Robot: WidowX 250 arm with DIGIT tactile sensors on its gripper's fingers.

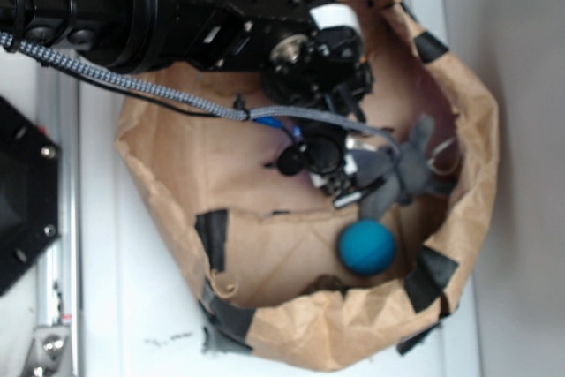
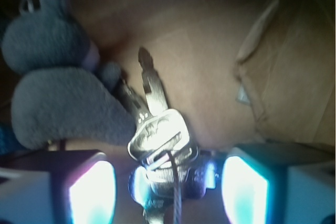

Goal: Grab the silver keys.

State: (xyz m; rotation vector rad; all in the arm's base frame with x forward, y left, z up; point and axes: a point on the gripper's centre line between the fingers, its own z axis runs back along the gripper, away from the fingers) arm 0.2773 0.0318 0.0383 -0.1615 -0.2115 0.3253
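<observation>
While the arm reaches down into the paper-walled bin, the scene reads as follows.

Tool: the tool [image 2: 168, 182] is spread wide, its 2 lit fingers [image 2: 92, 192] standing apart on either side of the keys, neither one clearly touching them.
Silver keys: the silver keys [image 2: 155, 129] lie on the brown paper floor between the fingers, blades fanned away from the wrist camera, a thin wire ring at their base.
Plush toy: the grey plush toy [image 2: 63, 103] lies just beside the keys and seems to touch them.
Blue ball: the blue ball [image 1: 367, 247] rests on the bin floor, apart from the tool.
Bin: the brown paper bin [image 1: 477, 130], patched with black tape, sits on the white table [image 1: 132, 306].
</observation>
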